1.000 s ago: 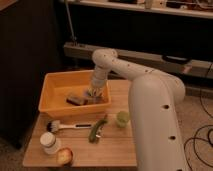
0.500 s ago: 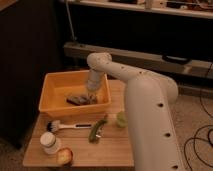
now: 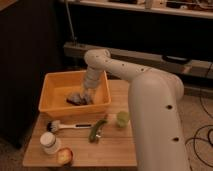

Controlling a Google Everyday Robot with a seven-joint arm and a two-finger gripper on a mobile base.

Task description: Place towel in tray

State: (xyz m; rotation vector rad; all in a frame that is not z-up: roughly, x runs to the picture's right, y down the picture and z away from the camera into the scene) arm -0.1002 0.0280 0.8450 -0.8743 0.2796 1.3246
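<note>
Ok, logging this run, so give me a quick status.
Gripper down inside the yellow tray, right at the towel. Towel lying on the tray floor. Nothing in the way; brush and cucumber outside on the table.

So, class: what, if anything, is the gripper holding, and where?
Cannot be told: the gripper is down inside the tray at the towel.

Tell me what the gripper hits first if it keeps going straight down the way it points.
The gripper points down into the yellow tray, right over the grey towel. Going straight on, it would likely meet the towel first, then the tray floor; depth is hard to judge.
</note>
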